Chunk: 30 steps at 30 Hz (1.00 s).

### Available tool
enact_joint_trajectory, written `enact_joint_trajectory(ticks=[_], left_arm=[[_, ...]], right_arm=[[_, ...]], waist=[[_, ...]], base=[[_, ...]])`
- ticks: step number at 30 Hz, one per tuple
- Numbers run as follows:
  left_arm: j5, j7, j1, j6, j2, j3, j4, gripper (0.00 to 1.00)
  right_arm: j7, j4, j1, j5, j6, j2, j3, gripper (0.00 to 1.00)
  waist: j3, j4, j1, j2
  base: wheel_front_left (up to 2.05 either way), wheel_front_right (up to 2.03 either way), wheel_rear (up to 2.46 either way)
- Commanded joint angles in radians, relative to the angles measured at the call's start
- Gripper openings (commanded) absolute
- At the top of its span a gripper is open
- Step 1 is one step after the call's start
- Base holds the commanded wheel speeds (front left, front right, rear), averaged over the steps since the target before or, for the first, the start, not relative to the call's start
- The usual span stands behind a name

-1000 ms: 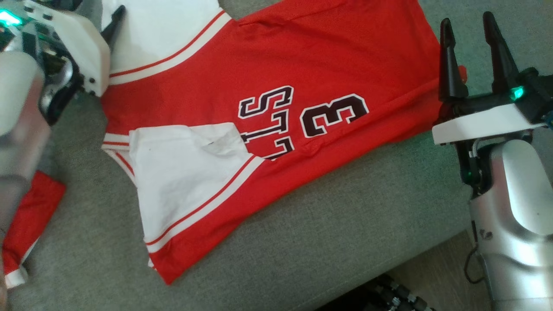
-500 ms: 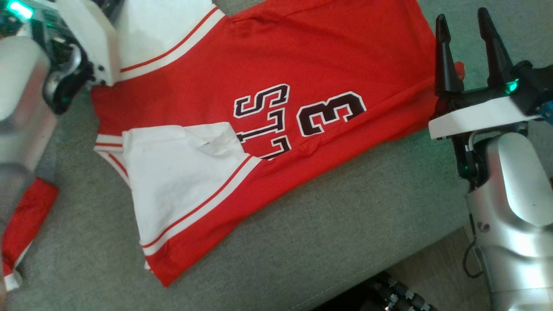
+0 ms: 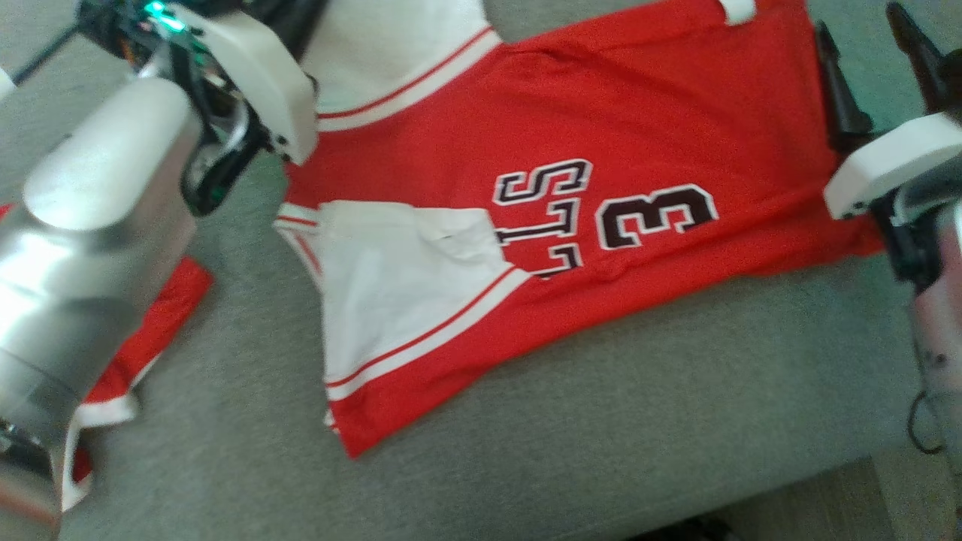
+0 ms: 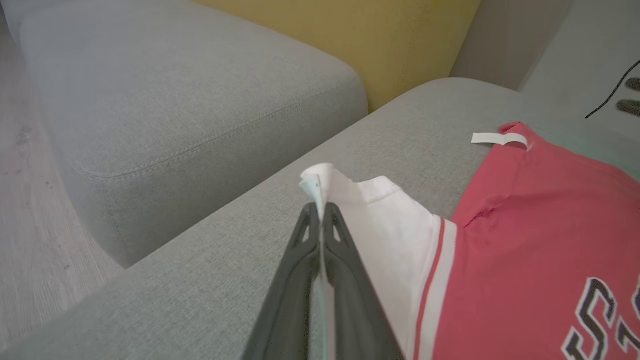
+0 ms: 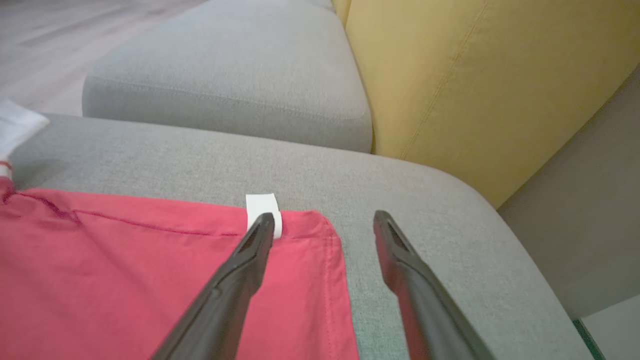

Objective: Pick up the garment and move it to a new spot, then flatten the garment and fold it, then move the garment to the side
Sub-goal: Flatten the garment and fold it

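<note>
The red jersey [image 3: 601, 135] lies partly folded on the grey seat [image 3: 601, 421], reaching towards the seat's back edge. The left gripper [image 4: 320, 212] is pinched tight on a white sleeve corner. The right gripper [image 5: 325, 222] is spread wide over the hem corner by the white tag [image 5: 263, 205], holding nothing. It looks to me like flattening or the start of a fold. Next, the right one should close on that corner, then both lift evenly so the cloth doesn't skew. A yellow cushion [image 5: 475, 75] stands behind the seat, with wooden floor [image 4: 30, 210] beside the seat.
</note>
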Motion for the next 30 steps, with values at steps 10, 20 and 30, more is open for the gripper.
enact_joint_trajectory(ticks=[10,20,30], left_arm=[[0.036,-0.027,0.063,0.041,0.037,-0.014,-0.247,0.0],[0.054,0.026,0.095,0.108,0.066,-0.04,-0.496,0.0],[0.055,0.042,0.081,0.134,0.08,-0.031,-0.544,0.0]], right_arm=[[0.174,0.144,-0.075,0.08,-0.001,-0.138,0.014,1.0],[0.24,0.35,-0.214,0.059,-0.001,-0.168,-0.035,1.0],[0.333,0.514,-0.283,0.018,-0.001,-0.127,-0.054,0.76]], waist=[[-0.059,0.162,0.0001,0.0],[0.001,0.246,0.0001,0.0],[0.037,0.266,0.0001,0.0]], base=[[0.0,0.0,0.0],[0.0,0.0,0.0],[0.0,0.0,0.0]])
